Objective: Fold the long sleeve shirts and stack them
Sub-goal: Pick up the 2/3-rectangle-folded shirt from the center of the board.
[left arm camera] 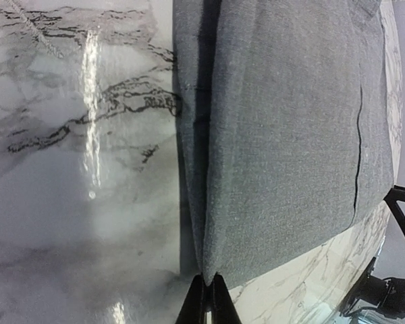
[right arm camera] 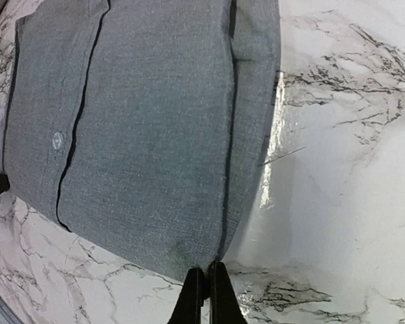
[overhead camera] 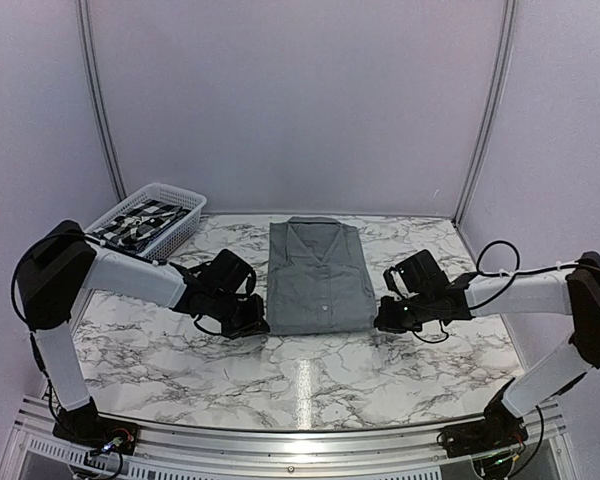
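Note:
A plain grey long sleeve shirt [overhead camera: 318,275] lies folded into a rectangle in the middle of the marble table, collar at the far end. My left gripper [overhead camera: 261,326] is at its near left corner; in the left wrist view the black fingers [left arm camera: 208,287] are shut on that corner of the grey shirt [left arm camera: 283,135]. My right gripper [overhead camera: 382,322] is at the near right corner, and the right wrist view shows it [right arm camera: 206,273] shut on the edge of the grey shirt [right arm camera: 148,128]. A button [right arm camera: 57,140] shows on the placket.
A white slatted basket [overhead camera: 177,193] stands at the far left and holds a black and white checked cloth [overhead camera: 140,222]. The marble table [overhead camera: 310,385] ends at a metal rail by the arm bases. White walls close in the back and sides.

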